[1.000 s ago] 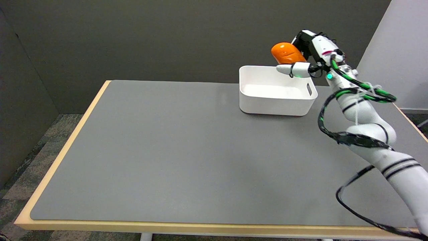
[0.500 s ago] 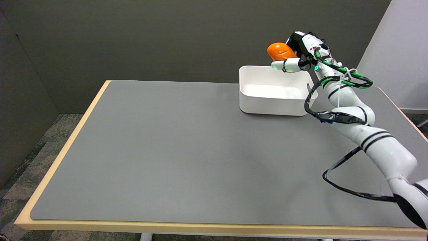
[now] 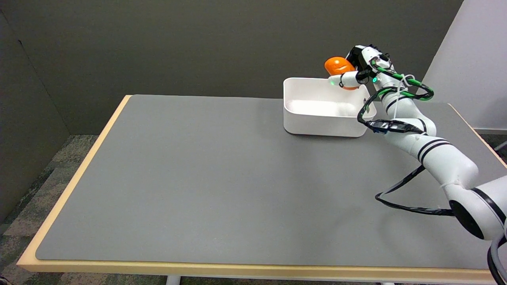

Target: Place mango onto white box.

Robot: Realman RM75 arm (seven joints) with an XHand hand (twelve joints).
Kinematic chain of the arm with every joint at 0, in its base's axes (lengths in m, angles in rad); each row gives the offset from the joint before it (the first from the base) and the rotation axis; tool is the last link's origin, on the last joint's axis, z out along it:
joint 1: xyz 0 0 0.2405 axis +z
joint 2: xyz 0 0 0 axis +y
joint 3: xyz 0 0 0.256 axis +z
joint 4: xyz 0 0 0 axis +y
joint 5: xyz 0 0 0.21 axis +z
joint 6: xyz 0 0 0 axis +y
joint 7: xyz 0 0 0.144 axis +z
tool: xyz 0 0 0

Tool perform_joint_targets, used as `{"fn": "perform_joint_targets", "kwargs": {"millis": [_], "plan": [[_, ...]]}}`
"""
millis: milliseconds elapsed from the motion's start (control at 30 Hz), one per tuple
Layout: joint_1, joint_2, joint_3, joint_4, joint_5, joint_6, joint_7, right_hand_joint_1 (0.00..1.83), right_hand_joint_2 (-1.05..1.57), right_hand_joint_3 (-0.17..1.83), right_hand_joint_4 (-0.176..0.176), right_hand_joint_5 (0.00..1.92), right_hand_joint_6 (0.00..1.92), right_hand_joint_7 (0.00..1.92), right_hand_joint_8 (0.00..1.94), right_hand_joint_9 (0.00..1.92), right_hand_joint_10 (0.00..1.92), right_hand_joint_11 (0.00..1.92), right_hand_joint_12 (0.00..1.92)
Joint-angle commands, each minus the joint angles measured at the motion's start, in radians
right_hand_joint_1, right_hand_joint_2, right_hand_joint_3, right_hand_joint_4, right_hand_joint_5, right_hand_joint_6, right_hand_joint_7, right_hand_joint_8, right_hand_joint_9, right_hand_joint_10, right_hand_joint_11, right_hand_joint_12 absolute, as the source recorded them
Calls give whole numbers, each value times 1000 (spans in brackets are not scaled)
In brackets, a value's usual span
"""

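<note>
Mango [image 3: 337,65]: orange, held in the air above the far right corner of the box [image 3: 323,120], not touching it. Right hand [image 3: 358,69]: fingers wrapped about the mango, one white finger lying under its near side; grasp looks firm. Box: white, open-topped, nothing visible inside, standing on the grey mat [image 3: 222,178] at the table's [image 3: 71,186] far right. Right arm reaches in from the lower right, cables trailing on the mat.

Step in hand, as judged: the carry is nearly complete, release not yet made. The next move calls for bringing the mango over the box's middle, lowering it inside the walls, then opening the fingers so it does not roll or strike the rim.
</note>
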Motion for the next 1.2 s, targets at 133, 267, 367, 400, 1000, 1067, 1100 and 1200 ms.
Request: {"fn": "perform_joint_targets", "kwargs": {"millis": [133, 267, 367, 400, 1000, 1067, 1100, 1200], "plan": [[37, -18, -159, 127, 2, -1, 4, 1102, 1236, 234, -84, 460, 1687, 734, 1573, 742, 1837, 208, 1921], [10, -17, -183, 88, 2, -13, 5, 1104, 1231, 239, -84, 464, 1685, 737, 1568, 740, 1828, 212, 1921], [3, -15, -203, 81, 2, -14, 5, 1105, 1232, 236, -85, 463, 1685, 738, 1567, 744, 1825, 215, 1921], [3, -15, -206, 81, 3, -14, 5, 1106, 1232, 235, -86, 463, 1685, 738, 1566, 744, 1824, 216, 1921], [-1, -15, -216, 63, 4, -50, 5, 1009, 1090, 412, -42, 331, 1287, 579, 1069, 548, 1220, 152, 1669], [-2, -14, -215, 62, 4, -55, 5, 813, 715, 959, 51, 168, 566, 300, 419, 290, 762, 129, 1265], [-3, -14, -213, 62, 4, -56, 5, 715, 661, 977, 56, 91, 349, 164, 286, 166, 601, 71, 1143], [-12, -13, -212, 56, 4, -56, 5, 757, 573, 981, 55, 36, 164, 51, 62, 22, 422, 69, 933]]}}
